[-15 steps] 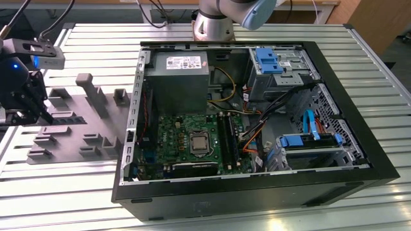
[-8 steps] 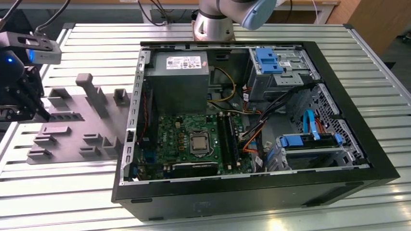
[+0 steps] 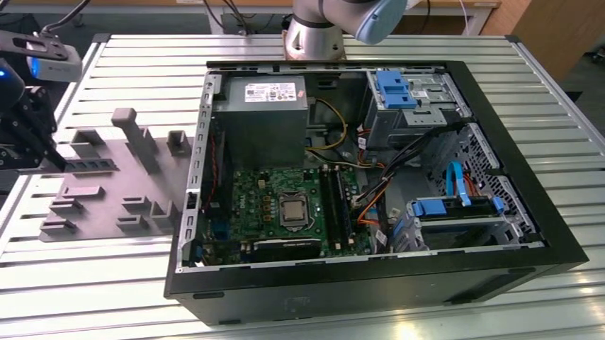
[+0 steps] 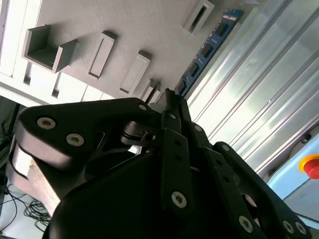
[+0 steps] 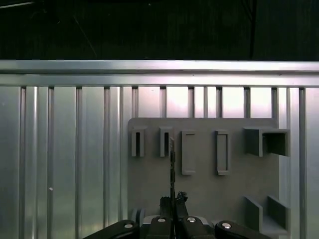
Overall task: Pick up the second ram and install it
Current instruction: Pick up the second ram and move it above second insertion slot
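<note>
— Where is the second ram (image 4: pixel 208 47)?
— It is held on edge above the grey holder tray (image 4: pixel 124 25), near the tabletop (image 4: pixel 259 99) edge at the exterior view's left. The hand (image 4: pixel 169 97) is narrow, clamped on its end.
— Is it fragile?
— I think it is light, stiff and thin. Grip the end gently.

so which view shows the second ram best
The second wrist view: the second ram shows its blue-green face and dark chips along its length, just beyond the gripper. The first wrist view has the second ram edge-on, a thin line. In the exterior view the second ram is a small dark strip above the grey tray.
</note>
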Robot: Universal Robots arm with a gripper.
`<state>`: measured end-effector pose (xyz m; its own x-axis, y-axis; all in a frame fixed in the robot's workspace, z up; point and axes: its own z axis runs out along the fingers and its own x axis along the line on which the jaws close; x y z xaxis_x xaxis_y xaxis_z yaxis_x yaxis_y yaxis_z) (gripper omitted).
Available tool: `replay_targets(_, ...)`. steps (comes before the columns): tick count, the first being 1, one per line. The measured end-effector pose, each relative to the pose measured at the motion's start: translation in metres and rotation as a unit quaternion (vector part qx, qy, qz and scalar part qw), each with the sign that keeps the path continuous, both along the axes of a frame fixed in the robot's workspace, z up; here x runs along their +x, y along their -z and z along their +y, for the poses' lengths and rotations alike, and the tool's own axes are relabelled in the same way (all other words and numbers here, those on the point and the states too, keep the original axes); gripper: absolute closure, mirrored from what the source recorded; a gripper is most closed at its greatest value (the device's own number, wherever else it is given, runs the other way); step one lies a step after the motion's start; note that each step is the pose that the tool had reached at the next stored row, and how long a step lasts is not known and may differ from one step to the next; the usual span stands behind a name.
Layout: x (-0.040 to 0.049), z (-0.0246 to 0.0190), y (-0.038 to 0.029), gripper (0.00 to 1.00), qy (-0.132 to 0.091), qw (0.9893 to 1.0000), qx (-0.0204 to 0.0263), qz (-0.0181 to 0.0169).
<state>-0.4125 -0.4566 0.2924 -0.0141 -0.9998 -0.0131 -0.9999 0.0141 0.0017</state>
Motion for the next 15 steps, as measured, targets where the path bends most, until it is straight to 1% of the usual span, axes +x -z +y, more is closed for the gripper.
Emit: replay_targets(15, 0.0000, 0.0000, -0.0211, 0.86, 0.000, 1.0000, 0.0000, 0.0000)
